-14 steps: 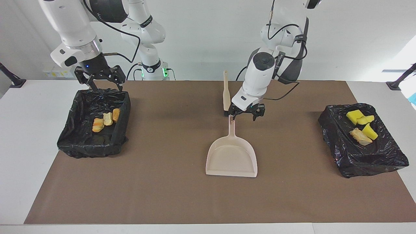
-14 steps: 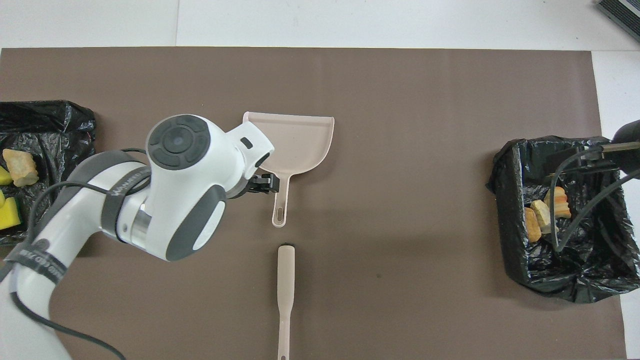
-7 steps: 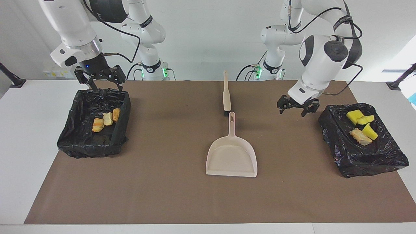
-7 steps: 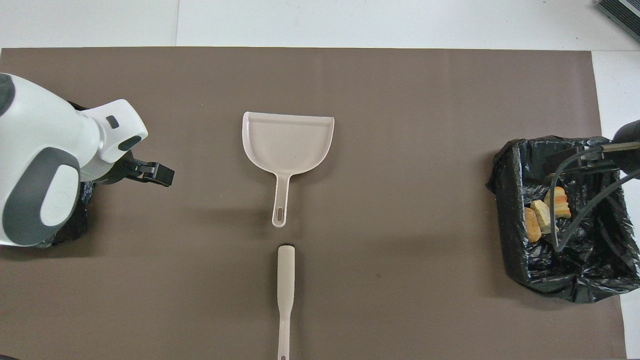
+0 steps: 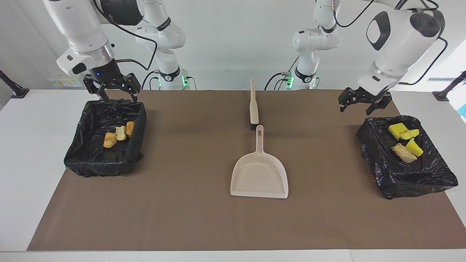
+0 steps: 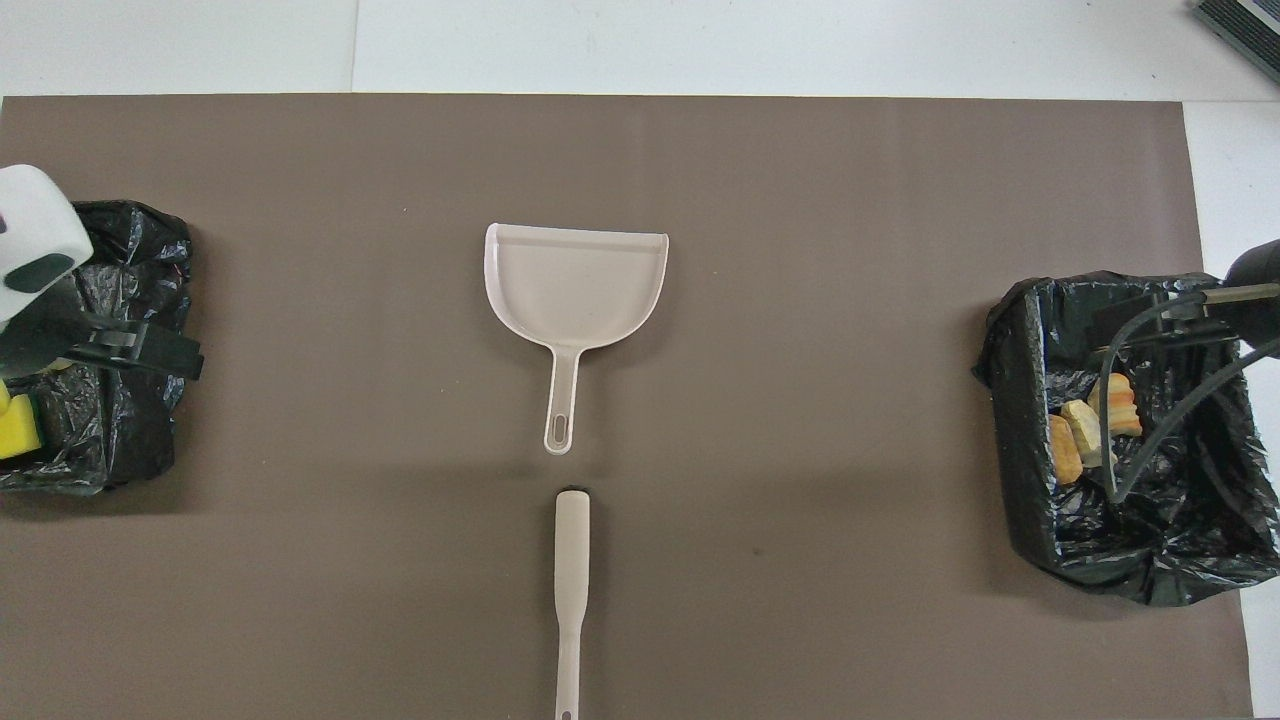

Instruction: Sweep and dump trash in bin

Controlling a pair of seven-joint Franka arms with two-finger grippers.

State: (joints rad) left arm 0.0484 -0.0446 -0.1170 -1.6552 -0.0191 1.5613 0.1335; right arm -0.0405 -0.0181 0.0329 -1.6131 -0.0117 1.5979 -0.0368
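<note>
I have pulled my left gripper (image 5: 363,103) off the dustpan (image 5: 259,174), fingers spread and empty, over the left-end bin (image 5: 433,174); my right (image 5: 111,89) waits spread. Trash (image 5: 403,140) sits binned: task looks done.

White table (image 5: 22,145), brown mat (image 5: 189,218) bearing dustpan (image 5: 259,178), brush (image 5: 253,103), two bag-lined bins (image 5: 91,163) (image 5: 407,178)

In the overhead view, the left end effector (image 6: 130,345) hides most of one bread piece.
</note>
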